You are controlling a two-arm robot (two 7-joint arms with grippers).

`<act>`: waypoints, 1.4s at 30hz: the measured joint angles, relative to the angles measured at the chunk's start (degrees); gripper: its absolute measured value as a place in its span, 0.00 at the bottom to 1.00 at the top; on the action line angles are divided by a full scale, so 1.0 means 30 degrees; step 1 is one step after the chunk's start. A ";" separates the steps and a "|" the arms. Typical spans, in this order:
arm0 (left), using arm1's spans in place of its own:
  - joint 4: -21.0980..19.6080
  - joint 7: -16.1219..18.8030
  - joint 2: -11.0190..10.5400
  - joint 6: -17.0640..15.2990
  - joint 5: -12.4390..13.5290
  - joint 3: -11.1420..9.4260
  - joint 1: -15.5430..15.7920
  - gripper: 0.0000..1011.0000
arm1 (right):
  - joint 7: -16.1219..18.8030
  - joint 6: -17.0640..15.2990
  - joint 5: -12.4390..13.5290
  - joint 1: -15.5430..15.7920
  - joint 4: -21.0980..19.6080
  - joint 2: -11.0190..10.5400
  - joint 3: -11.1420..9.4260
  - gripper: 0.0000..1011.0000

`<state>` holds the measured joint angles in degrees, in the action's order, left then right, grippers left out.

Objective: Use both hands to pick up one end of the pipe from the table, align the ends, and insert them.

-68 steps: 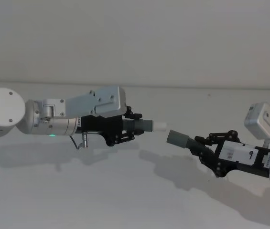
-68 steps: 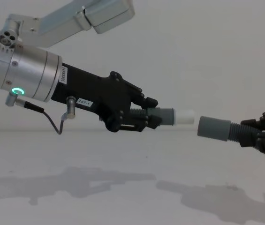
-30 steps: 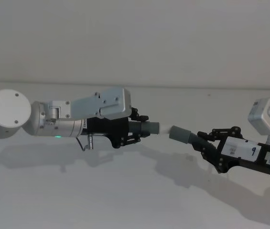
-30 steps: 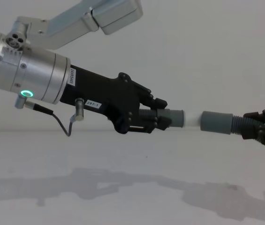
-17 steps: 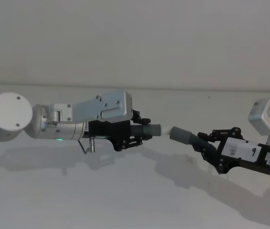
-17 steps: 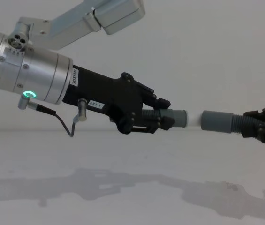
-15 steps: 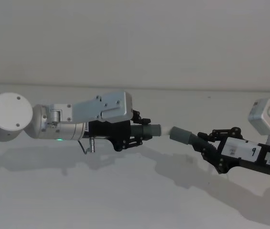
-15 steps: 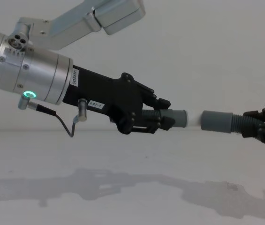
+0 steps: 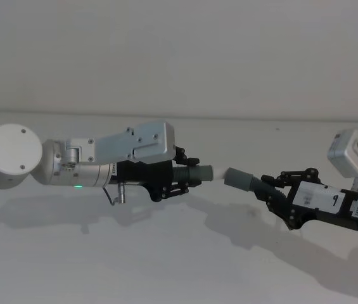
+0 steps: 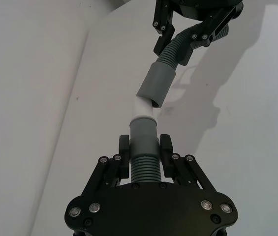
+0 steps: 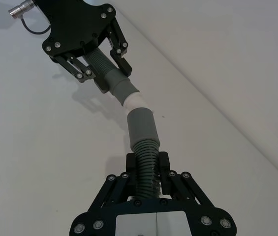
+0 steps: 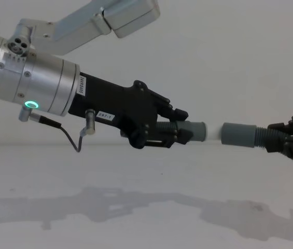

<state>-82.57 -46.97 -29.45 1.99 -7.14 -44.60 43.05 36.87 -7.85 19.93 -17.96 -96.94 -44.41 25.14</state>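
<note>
We hold the pipe as 2 pieces in the air above the table (image 9: 166,266), 1 in each gripper. Our left gripper (image 10: 144,158) is clamped on the rear end of the left piece's smooth collar, where the ribs begin, and that piece's white tip (image 10: 143,107) points toward the other arm. Our right gripper (image 11: 147,168) is closed on the ribs of the right piece (image 11: 143,142), whose grey collar (image 11: 141,124) faces the tip. From the left wrist view, the tip sits at the collar's mouth, touching or barely entering, with the 2 axes visibly kinked rather than in line; how deep it has gone we cannot tell. We judge the pieces light, and the corrugated sections likely flex under a push, while the smooth collars look stiff. Gripping on or close to each collar seems the right hold: ribs resist slipping, and a short free length should bend less when we press the ends together.
</note>
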 joint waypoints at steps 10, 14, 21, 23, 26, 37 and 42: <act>-0.0249 0.0172 -0.0125 -0.0367 0.0032 0.0102 -0.0129 0.36 | 0.0095 -0.0010 0.0013 -0.0164 0.0155 0.0039 0.0141 0.26; -0.0355 0.0257 -0.0174 -0.0539 0.0110 0.0130 -0.0171 0.36 | 0.0175 -0.0010 0.0026 -0.0241 0.0219 0.0048 0.0230 0.26; -0.0573 0.0378 -0.0272 -0.0846 0.0461 0.0135 -0.0230 0.36 | 0.0254 -0.0005 0.0027 -0.0357 0.0290 0.0080 0.0366 0.26; -0.0614 0.0396 -0.0285 -0.0898 0.0532 0.0136 -0.0238 0.36 | 0.0281 -0.0005 0.0029 -0.0382 0.0300 0.0087 0.0400 0.26; -0.0682 0.0412 -0.0310 -0.0972 0.0639 0.0136 -0.0259 0.36 | 0.0318 -0.0005 0.0033 -0.0448 0.0337 0.0107 0.0473 0.26; -0.0855 0.0439 -0.0377 -0.1140 0.0788 0.0178 -0.0350 0.36 | 0.0383 -0.0003 0.0024 -0.0619 0.0450 0.0187 0.0654 0.26; -0.0942 0.0504 -0.0405 -0.1189 0.0778 0.0248 -0.0421 0.36 | 0.0407 -0.0019 -0.0028 -0.0720 0.0533 0.0245 0.0764 0.26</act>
<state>-85.39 -45.46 -30.67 -1.58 -4.81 -43.85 41.79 38.09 -7.91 19.84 -20.12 -95.35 -43.67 27.44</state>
